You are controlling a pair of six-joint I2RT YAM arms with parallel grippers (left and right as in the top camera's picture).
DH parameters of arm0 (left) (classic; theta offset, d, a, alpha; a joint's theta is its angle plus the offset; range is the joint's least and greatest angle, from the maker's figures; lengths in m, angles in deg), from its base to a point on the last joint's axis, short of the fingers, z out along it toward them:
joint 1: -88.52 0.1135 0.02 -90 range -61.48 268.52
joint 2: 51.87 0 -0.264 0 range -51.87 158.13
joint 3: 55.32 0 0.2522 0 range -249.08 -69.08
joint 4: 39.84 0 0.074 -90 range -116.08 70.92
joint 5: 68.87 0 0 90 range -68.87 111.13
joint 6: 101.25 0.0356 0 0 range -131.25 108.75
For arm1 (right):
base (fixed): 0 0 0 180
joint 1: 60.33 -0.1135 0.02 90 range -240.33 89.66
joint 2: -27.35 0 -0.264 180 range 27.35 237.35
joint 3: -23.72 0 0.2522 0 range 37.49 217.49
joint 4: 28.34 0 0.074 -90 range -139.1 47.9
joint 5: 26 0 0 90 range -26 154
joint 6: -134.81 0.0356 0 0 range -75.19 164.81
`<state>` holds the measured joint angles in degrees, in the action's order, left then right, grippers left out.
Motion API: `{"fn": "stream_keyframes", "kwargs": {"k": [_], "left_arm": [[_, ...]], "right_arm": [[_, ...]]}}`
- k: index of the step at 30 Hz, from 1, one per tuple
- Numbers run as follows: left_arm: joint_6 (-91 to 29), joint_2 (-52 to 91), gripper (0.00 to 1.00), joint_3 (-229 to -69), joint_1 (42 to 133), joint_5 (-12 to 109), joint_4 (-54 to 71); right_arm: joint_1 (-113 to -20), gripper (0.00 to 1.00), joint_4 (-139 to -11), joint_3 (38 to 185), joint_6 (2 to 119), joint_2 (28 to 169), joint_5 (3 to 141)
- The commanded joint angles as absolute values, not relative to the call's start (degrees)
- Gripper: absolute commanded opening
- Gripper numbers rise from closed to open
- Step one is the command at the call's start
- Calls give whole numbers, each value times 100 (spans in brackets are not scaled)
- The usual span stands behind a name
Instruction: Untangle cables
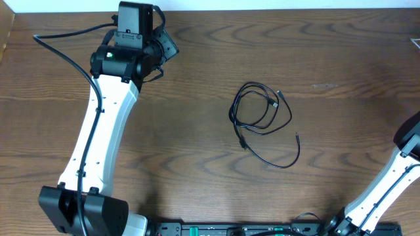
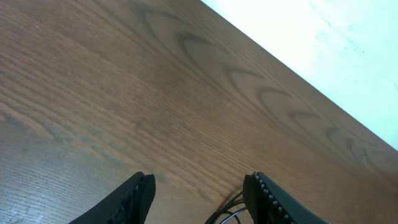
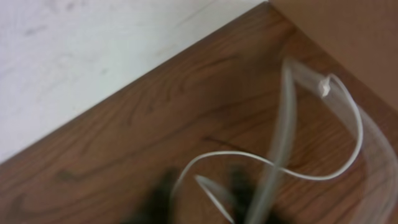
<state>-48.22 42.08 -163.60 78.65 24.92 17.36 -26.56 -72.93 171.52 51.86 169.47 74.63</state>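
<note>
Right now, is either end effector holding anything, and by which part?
The left end effector is open and empty. The white cable loops by the right end effector, but blur hides any hold.

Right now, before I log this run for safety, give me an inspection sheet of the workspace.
Surface: wooden table, dark grain.
Job's things: black cable loosely coiled mid-table; white cable looping by the right gripper, blurred.
Clutter: nothing seen.
Grippers: left gripper open, empty; right gripper blurred, state unclear.
Cables: black arm wire along the left arm.
Surroundings: white area past the table edge.
</note>
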Motion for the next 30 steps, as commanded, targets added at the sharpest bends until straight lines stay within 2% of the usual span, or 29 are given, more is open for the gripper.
{"fn": "stream_keyframes", "kwargs": {"k": [1, 11, 14, 16, 21, 26, 30], "left_arm": [[-4682, 4105, 51, -16391, 7811, 2497, 1738], [-4682, 4252, 51, -16391, 7638, 2497, 1738], [-4680, 4254, 51, -16391, 7621, 2495, 1738], [-4678, 4254, 51, -16391, 7621, 2495, 1738], [-4457, 4254, 51, -16391, 7618, 2499, 1766], [-4425, 4254, 51, -16391, 7616, 2497, 1917], [-4422, 4254, 51, -16391, 7616, 2499, 1935]], "right_arm": [[-2673, 99, -7354, 17207, 5138, 16934, 7697], [-2850, 99, -8493, 17211, 5129, 16115, 9367], [-3042, 99, -9059, 17211, 4627, 15736, 9612], [-3215, 99, -9341, 17211, 4380, 15509, 9218], [-3698, 99, -9667, 17211, 4393, 15218, 7019], [-3991, 99, -9787, 17196, 4351, 15269, 6622], [-3869, 99, -9669, 17196, 4948, 15590, 6622]]}}
